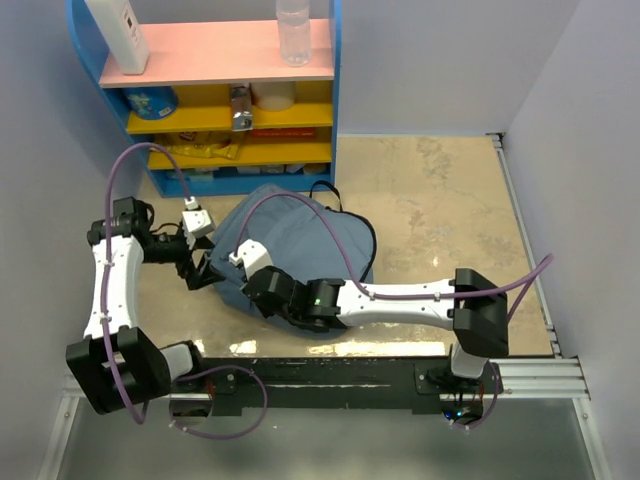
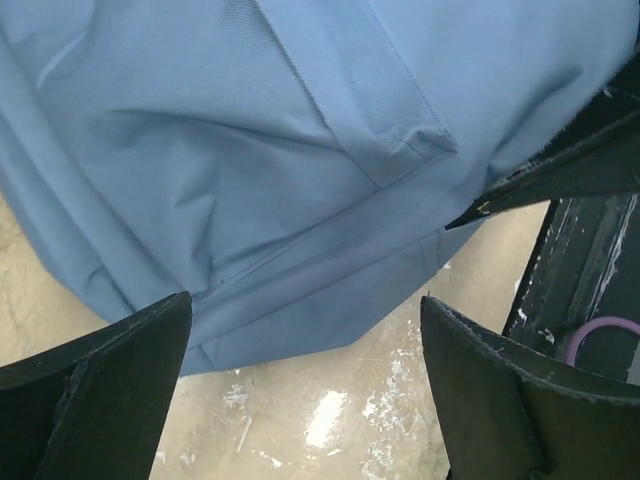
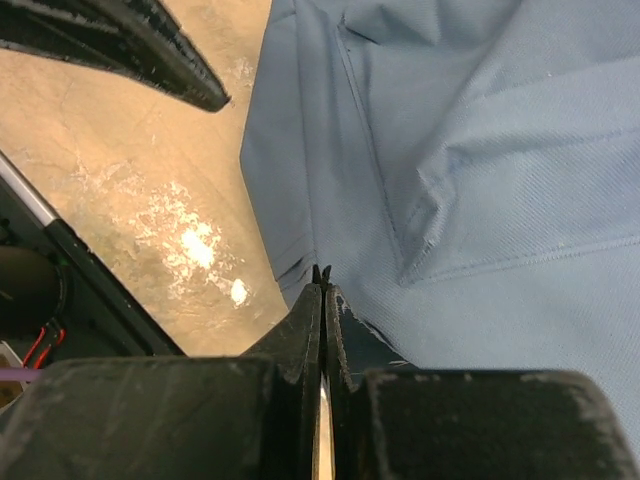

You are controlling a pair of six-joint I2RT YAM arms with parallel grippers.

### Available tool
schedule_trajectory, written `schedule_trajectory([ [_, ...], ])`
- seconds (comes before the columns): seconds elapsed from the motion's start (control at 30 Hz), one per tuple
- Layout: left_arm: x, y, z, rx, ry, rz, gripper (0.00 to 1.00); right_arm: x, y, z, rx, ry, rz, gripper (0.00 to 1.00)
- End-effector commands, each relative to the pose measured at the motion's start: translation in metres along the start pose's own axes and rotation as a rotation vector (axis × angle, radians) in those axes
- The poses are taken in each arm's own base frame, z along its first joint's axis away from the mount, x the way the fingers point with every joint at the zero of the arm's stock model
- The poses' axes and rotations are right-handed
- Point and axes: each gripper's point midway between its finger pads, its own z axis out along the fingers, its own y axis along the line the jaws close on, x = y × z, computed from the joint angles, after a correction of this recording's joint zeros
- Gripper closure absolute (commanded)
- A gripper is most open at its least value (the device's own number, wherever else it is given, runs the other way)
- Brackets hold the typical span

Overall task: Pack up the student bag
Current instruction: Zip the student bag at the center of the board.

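Observation:
The student bag (image 1: pixel 300 235) is a slate-blue backpack lying flat mid-table, with black straps at its far side. My left gripper (image 1: pixel 200 270) is open at the bag's left near edge. In the left wrist view the left gripper (image 2: pixel 306 300) has its fingers spread over the bare table, and the bag's hem (image 2: pixel 250 150) lies just beyond the tips. My right gripper (image 1: pixel 252 283) is shut at the bag's near-left corner. In the right wrist view the right gripper's (image 3: pixel 322 275) tips press together against the bag's fabric (image 3: pixel 480 150). Nothing shows between them.
A blue shelf unit (image 1: pixel 220 100) stands at the back left, with a white bottle (image 1: pixel 118 35) and a clear bottle (image 1: pixel 293 30) on top. A black rail (image 1: pixel 330 385) runs along the near edge. Grey walls close both sides.

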Motion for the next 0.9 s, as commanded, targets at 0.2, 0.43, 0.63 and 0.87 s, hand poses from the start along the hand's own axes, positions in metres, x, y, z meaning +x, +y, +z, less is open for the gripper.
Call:
schedule_trajectory([
  [0.2,0.009,-0.028,0.040,0.152,-0.008,0.173,0.00,-0.069,0.000,-0.046,-0.053,-0.248,0.222,1.00],
  [0.43,0.003,-0.015,0.058,0.120,-0.001,0.232,0.00,-0.091,0.013,-0.065,-0.119,-0.298,0.265,1.00],
  [0.63,0.000,-0.028,0.072,0.167,0.007,0.274,0.00,-0.102,0.015,-0.073,-0.127,-0.324,0.275,1.00],
  [0.87,0.002,-0.040,0.078,0.214,-0.007,0.366,0.00,-0.112,0.004,-0.087,-0.102,-0.364,0.300,1.00],
])
